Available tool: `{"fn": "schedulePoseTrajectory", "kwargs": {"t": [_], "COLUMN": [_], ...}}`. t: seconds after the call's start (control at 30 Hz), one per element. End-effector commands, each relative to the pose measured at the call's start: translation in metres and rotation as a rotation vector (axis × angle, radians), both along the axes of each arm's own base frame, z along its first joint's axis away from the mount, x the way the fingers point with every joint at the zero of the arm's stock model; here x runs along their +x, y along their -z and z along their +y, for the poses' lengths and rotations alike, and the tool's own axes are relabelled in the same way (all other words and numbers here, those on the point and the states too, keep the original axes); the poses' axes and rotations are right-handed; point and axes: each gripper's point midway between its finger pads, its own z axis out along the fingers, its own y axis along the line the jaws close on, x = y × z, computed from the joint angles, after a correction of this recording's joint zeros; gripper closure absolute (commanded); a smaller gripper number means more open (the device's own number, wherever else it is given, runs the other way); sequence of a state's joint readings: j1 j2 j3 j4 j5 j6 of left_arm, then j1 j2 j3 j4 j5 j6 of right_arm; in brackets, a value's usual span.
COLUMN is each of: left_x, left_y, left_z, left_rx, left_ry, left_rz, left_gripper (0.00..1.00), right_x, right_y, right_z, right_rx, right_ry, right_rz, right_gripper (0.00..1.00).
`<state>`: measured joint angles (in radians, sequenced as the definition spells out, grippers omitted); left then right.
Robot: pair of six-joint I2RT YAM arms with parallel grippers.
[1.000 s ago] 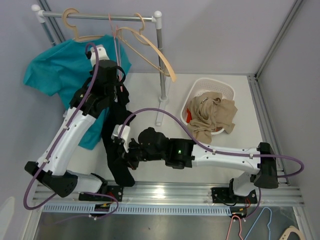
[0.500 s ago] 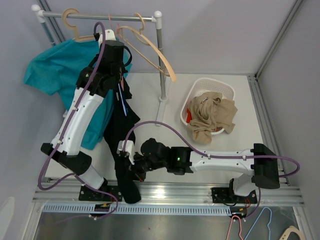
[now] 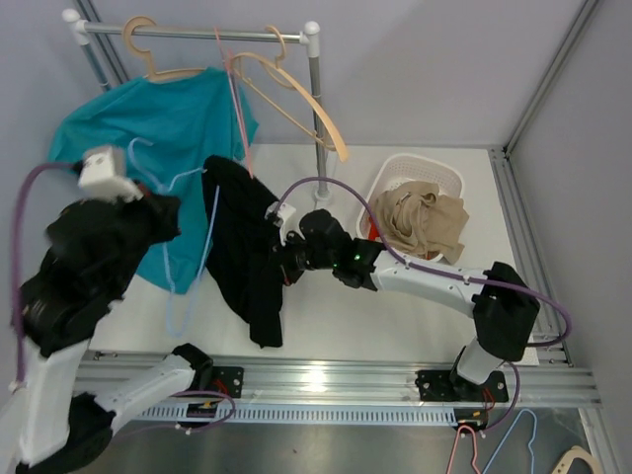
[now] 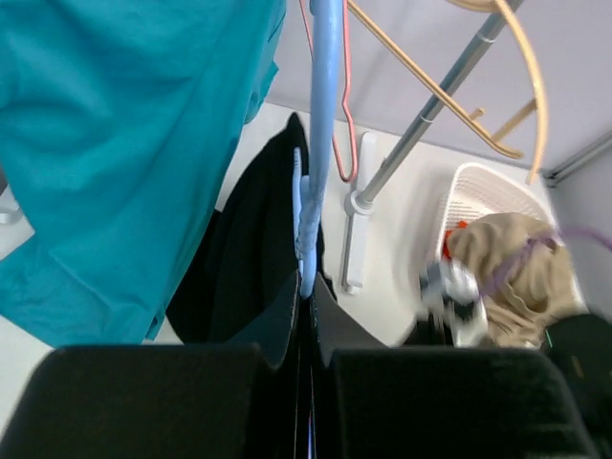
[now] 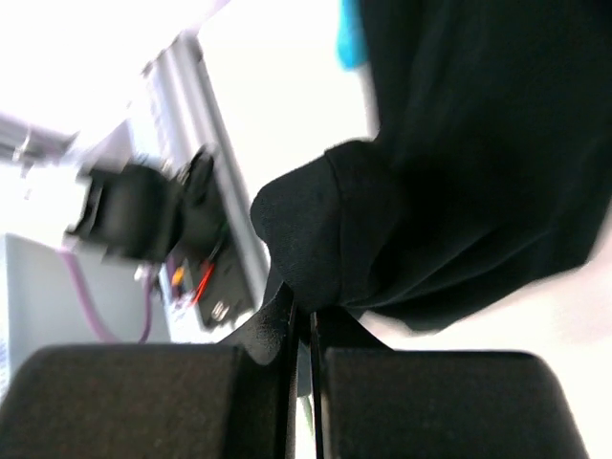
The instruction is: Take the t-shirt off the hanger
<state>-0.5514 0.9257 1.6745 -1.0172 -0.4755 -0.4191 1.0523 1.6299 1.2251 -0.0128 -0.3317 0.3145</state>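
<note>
The black t-shirt [image 3: 247,247] hangs crumpled over the table's middle. My right gripper [image 3: 280,263] is shut on a fold of it [image 5: 330,225]. My left gripper [image 3: 163,212], raised close to the camera and blurred, is shut on a light blue wire hanger [image 3: 202,237]. The hanger shows as a blue bar rising from the jaws in the left wrist view [image 4: 320,143], with the black t-shirt [image 4: 249,249] behind it. The hanger lies along the shirt's left edge. I cannot tell if any part of it is still inside the shirt.
A teal t-shirt [image 3: 148,128] hangs on a wooden hanger on the rack [image 3: 197,33] at the back left. Empty wooden hangers [image 3: 296,99] hang beside it. The rack's upright post [image 3: 318,148] stands mid-table. A white basket [image 3: 449,183] of beige cloth sits at the right.
My left arm has swung away from the rack, leftward and toward the camera, with the blue hanger. My right gripper has carried the black t-shirt from the front edge toward the table's middle.
</note>
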Motion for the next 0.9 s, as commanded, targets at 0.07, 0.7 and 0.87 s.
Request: {"fn": "schedulePoseTrajectory", "kwargs": {"t": [0.07,0.7,0.87], "left_x": [-0.037,-0.083,-0.079], "left_y": [0.033,0.037,0.037], "left_z": [0.019,0.047,0.044], "left_rx": [-0.004,0.035,0.049], "left_ry": [0.004,0.021,0.032], "left_rz": [0.049,0.061,0.067], "left_gripper": [0.99,0.99,0.99], "right_x": [0.045,0.166,0.165], "right_y": [-0.032,0.123,0.158], "right_z": [0.028,0.070,0.065], "right_rx": [0.107,-0.308,-0.382], "right_ry": [0.044,0.308,0.315], "right_rz": [-0.049,-0.048,-0.033], "right_gripper": [1.00,0.01,0.00]}}
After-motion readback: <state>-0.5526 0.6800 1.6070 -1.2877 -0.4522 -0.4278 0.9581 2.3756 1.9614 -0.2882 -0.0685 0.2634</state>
